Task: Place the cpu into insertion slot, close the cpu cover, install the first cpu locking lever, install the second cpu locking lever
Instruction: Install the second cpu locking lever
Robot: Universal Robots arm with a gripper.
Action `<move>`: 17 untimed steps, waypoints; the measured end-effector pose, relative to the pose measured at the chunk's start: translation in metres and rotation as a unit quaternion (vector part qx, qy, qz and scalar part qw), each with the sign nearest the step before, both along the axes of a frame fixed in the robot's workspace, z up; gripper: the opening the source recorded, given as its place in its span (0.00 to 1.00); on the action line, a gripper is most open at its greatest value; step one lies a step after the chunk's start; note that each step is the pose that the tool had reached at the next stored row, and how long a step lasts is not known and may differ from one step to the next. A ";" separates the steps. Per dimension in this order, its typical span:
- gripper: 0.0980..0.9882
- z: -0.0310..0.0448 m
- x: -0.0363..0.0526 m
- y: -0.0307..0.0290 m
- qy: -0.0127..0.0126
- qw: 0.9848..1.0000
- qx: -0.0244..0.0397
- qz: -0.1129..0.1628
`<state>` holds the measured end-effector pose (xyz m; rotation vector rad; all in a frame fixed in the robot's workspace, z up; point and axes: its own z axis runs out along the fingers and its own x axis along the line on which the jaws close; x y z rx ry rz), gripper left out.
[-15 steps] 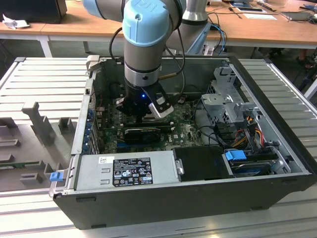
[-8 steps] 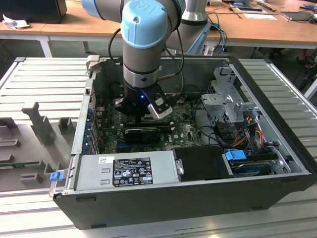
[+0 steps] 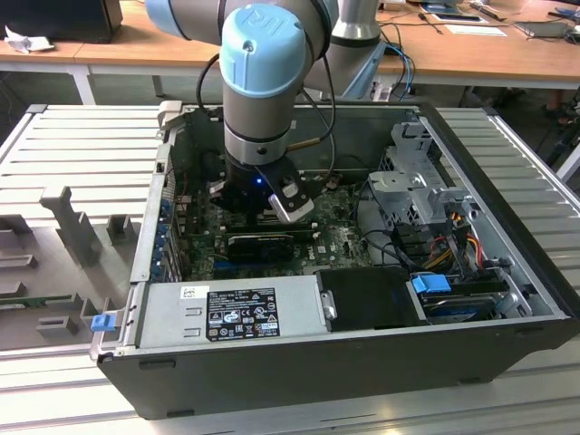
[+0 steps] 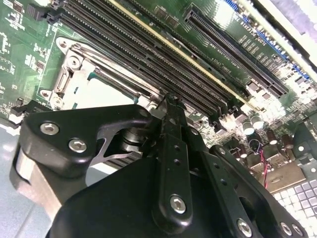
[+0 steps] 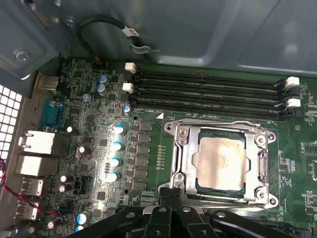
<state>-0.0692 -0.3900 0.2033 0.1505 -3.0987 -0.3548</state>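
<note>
In the exterior view the grey ribbed surface point(image 3: 82, 154) carries an open computer case point(image 3: 353, 362), and the arm reaches down into it over the green motherboard point(image 3: 340, 240). In the first wrist view the cpu point(image 5: 220, 163) lies in the insertion slot point(image 5: 184, 163) with the cpu cover point(image 5: 260, 158) shut over it — its silvery top shows through the cut-out. The long memory slots point(image 5: 208, 94) run just beside the socket. The gripper point(image 5: 171, 196) is at the socket's edge, fingers pressed together, holding nothing visible.

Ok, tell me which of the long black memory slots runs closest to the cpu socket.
The last memory slot of the parallel row in the first wrist view: it borders the cpu cover, while the others lie farther toward the case wall.
</note>
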 end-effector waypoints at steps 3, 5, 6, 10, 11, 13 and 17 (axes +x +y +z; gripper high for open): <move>0.01 -0.0024 -0.0009 0.0000 0.000 1.000 0.005 0.001; 0.01 -0.0043 -0.0010 0.0000 0.000 1.000 0.009 0.001; 0.01 -0.0053 -0.0010 0.0000 0.000 1.000 0.010 0.002; 0.01 -0.0061 -0.0022 0.0000 0.000 1.000 0.014 0.003; 0.01 -0.0057 -0.0023 0.0000 0.000 1.000 0.014 0.003; 0.01 -0.0018 -0.0024 0.0001 0.000 1.000 0.014 0.004; 0.01 0.0075 -0.0024 0.0001 0.000 1.000 0.014 0.004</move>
